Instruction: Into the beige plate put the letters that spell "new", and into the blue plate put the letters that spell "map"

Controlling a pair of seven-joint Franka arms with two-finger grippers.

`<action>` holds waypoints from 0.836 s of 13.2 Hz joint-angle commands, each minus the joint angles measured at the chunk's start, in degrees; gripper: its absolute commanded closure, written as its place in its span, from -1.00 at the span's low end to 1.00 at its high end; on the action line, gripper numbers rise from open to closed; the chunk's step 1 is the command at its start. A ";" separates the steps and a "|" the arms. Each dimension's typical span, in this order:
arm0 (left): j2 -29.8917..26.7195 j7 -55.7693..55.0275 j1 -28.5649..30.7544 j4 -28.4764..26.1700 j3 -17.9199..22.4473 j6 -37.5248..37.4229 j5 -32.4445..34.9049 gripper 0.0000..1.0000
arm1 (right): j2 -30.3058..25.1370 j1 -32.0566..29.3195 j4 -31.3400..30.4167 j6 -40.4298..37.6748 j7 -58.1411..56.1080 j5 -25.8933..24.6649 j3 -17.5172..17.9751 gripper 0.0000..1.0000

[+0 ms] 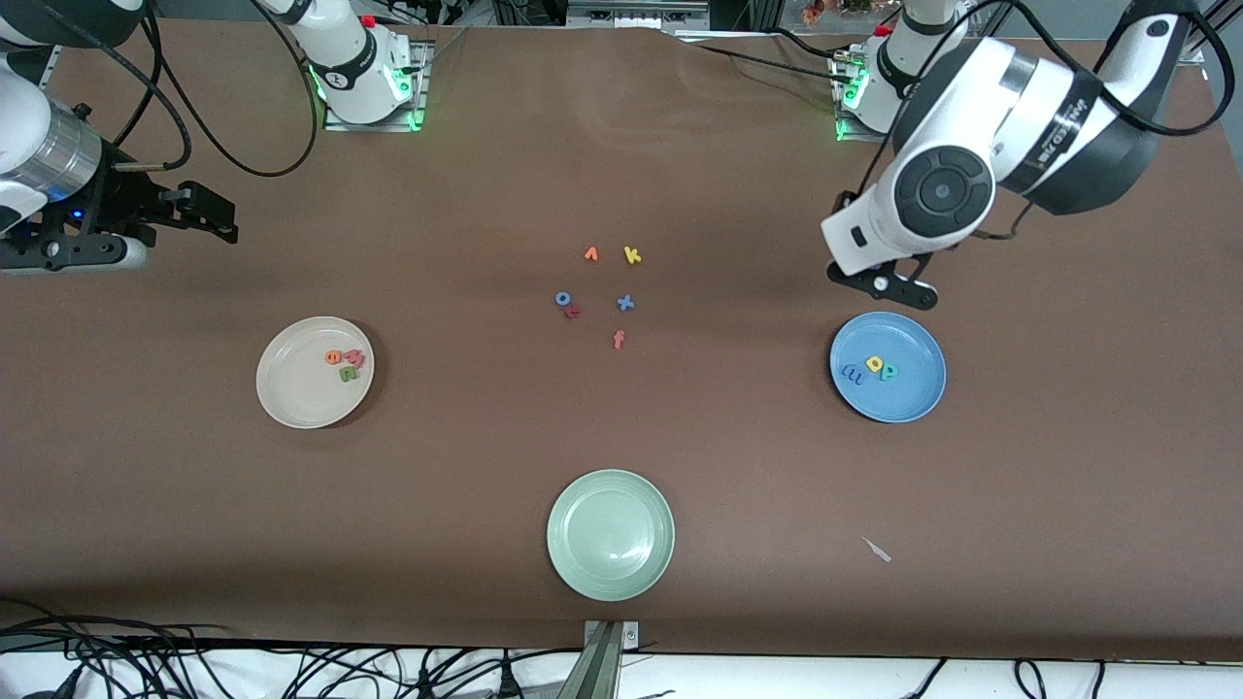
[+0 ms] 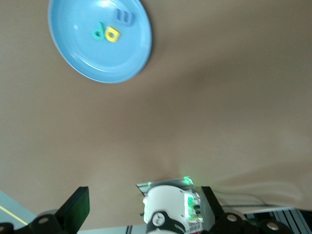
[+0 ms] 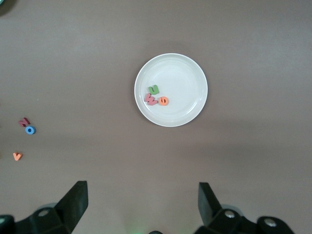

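1. The left arm comes from its base at the top of the front view, bends at the elbow and carries its wrist high over the table at its own end.
2. The left gripper [image 2: 141,214] hangs in the air, its two fingers [image 2: 75,207] spread wide with nothing between them.
3. The right arm reaches in from the edge of the front view at the right arm's end of the table, with its wrist held level.
4. The right gripper [image 3: 141,209] is also up in the air, fingers [image 3: 73,202] wide apart and holding nothing.
5. Neither gripper touches anything.
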 commanded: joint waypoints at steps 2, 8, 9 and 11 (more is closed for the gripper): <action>-4.15 0.74 0.46 -0.23 -2.34 -2.22 -2.43 -1.00 | -0.36 -0.32 -0.44 0.36 -0.12 -0.28 0.24 -1.00; -10.40 0.04 0.46 0.21 -3.57 -2.14 -2.60 -1.00 | -0.36 -0.32 -0.44 0.36 -0.12 -0.28 0.15 -1.00; -9.44 -0.05 0.46 0.39 -3.31 -2.05 -3.21 -1.00 | -0.36 -0.32 -0.44 0.36 -0.12 -0.28 0.15 -1.00; -7.06 0.74 2.38 3.44 -1.56 -1.17 -3.57 -1.00 | -0.36 -0.32 -0.44 0.36 -0.12 -0.28 0.24 -1.00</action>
